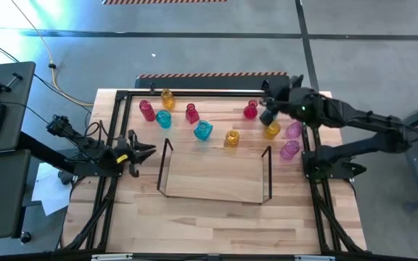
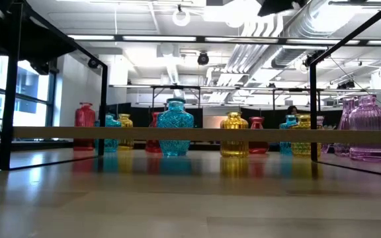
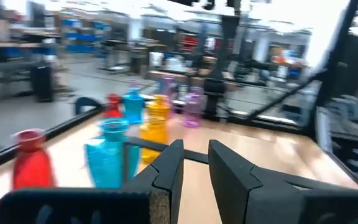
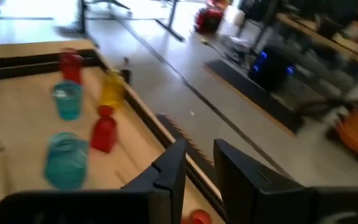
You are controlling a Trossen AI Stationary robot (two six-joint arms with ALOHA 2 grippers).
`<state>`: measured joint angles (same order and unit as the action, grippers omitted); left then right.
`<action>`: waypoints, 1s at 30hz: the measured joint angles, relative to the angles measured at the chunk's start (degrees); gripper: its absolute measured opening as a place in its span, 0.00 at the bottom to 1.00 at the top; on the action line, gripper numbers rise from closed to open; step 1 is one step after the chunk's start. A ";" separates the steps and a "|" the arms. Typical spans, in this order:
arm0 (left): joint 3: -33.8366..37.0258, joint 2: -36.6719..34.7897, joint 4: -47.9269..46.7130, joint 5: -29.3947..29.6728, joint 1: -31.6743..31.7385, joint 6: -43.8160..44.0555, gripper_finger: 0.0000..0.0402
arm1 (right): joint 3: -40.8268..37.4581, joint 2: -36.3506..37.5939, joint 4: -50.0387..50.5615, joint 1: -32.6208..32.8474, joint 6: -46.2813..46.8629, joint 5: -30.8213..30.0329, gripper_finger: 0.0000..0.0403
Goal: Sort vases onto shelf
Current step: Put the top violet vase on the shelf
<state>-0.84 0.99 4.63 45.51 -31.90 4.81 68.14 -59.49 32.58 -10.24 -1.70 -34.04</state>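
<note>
High view: left gripper (image 1: 149, 149) sits just outside the shelf (image 1: 215, 194) at its left end; vases (image 1: 202, 130) stand in a row beyond the shelf. Right gripper (image 1: 266, 112) hangs over the far right vases. Left wrist view: jaws slightly apart, empty, vases ahead. Right wrist view: jaws slightly apart, nothing btwn them, vases on the surface (image 4: 17, 130) off to one side.

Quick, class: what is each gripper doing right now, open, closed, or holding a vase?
Left gripper: open, holding nothing, at the table's left edge.
Right gripper: open, holding nothing, above the table's far right corner.
</note>
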 joint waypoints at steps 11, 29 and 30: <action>-2.22 0.02 9.61 4.26 2.05 -4.08 0.17 | 0.00 -0.02 -3.26 -7.51 -7.29 0.00 0.19; -31.71 13.23 -15.87 13.61 8.89 -12.39 0.17 | 0.00 -0.98 10.25 -20.63 -3.62 5.78 0.19; -32.41 14.70 -16.34 14.48 9.32 -12.37 0.17 | 0.00 -1.23 10.60 -21.25 -3.42 5.52 0.19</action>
<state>-33.25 15.69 -11.71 59.99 -22.58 -7.57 68.14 -60.72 43.18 -31.48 -5.12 -28.52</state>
